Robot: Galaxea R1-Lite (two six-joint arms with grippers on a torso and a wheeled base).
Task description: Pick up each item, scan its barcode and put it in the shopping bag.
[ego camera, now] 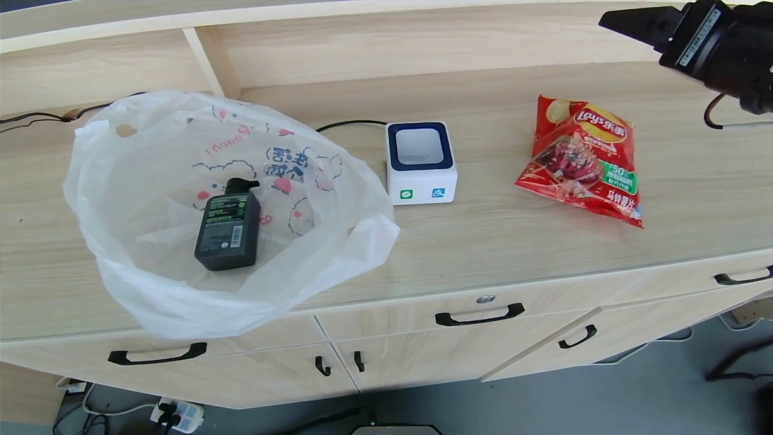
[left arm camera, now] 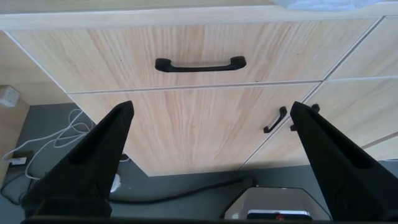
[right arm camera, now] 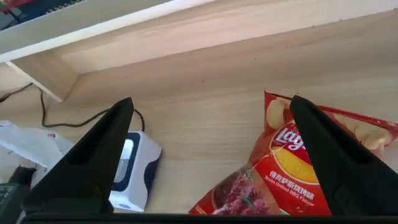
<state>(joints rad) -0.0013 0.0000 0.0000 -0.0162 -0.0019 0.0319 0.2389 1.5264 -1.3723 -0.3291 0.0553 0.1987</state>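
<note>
A red chip bag (ego camera: 580,160) lies flat on the right part of the wooden counter (ego camera: 513,235). The white barcode scanner (ego camera: 421,163) stands mid-counter. To its left, the white shopping bag (ego camera: 338,199) gapes open with a black pump bottle (ego camera: 228,226) lying inside. My right gripper (ego camera: 628,23) hovers open, high behind the chip bag; in its wrist view the right gripper (right arm camera: 211,102) spans bare counter between the chip bag (right arm camera: 273,180) and the scanner (right arm camera: 142,168). My left gripper (left arm camera: 211,107) is open and empty, below counter level, facing the drawer fronts (left arm camera: 199,124).
A raised back shelf with an upright divider (ego camera: 208,57) runs behind the counter. A black cable (ego camera: 350,124) leads from the scanner toward the back. Black drawer handles (ego camera: 479,316) line the counter front. Cables and a power strip (ego camera: 178,414) lie on the floor.
</note>
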